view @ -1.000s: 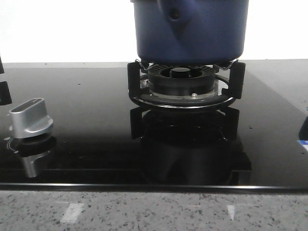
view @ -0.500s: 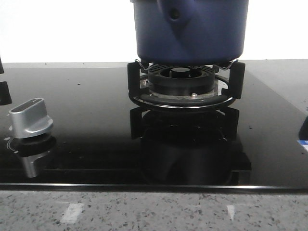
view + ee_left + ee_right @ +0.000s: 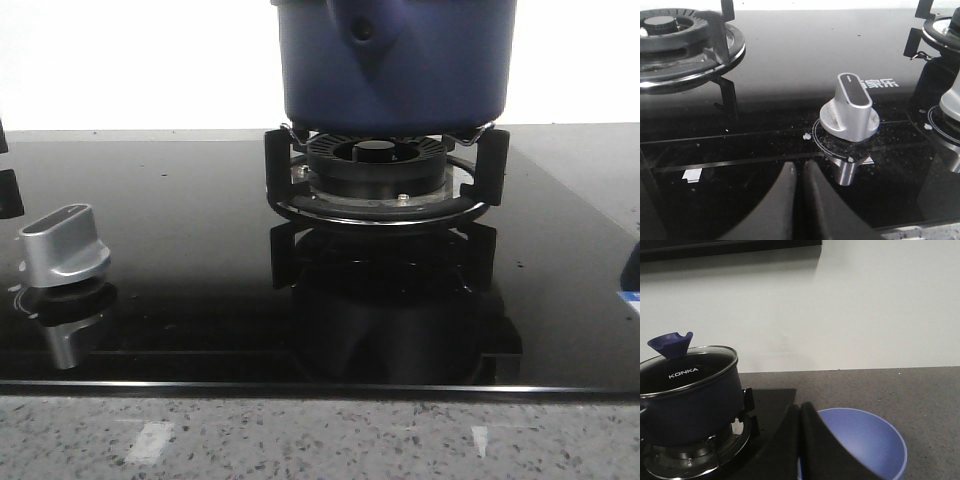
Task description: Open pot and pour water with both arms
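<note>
The dark-blue pot (image 3: 395,60) stands on the black burner ring (image 3: 385,185) at the back of the hob; its handle mount with a round hole faces the front camera. In the right wrist view the pot (image 3: 685,400) carries a glass lid (image 3: 687,367) with a blue knob (image 3: 671,343). My right gripper (image 3: 799,410) is shut and empty, over the edge of a blue bowl (image 3: 865,440). My left gripper (image 3: 799,167) is shut and empty above the black glass, near a silver stove knob (image 3: 850,107).
A second burner (image 3: 680,40) lies beyond the left gripper. A silver knob (image 3: 62,245) stands at the hob's left in the front view. Grey speckled counter (image 3: 320,440) runs along the front edge and to the right of the hob (image 3: 900,390). A white wall is behind.
</note>
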Motion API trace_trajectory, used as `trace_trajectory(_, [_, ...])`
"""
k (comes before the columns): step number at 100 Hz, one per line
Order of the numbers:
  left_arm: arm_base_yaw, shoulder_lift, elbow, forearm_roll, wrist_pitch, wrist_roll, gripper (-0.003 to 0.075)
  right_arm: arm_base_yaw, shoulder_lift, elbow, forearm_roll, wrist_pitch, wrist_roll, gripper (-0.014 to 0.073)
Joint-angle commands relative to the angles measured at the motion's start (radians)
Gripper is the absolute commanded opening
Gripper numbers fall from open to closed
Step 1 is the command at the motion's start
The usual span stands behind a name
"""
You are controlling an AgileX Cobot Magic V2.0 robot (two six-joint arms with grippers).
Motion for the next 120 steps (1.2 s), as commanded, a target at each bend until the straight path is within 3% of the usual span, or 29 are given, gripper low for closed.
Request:
trace_trajectory(1, [0.004,0.008,0.032,-0.013,-0.067,-0.01,-0.002,0.002,0.013,-0.022,-0.003,-0.077,-0.005,-0.0075])
trace_trajectory(97, [0.004,0.008,0.032,-0.013,-0.067,-0.01,-0.002,0.002,0.013,-0.019,-0.003,-0.079,-0.005,-0.0074])
trace_trajectory(120, [0.004,0.008,0.032,-0.013,-0.067,-0.01,-0.002,-0.002,0.013,0.067,-0.003,-0.083,-0.005,-0.0074])
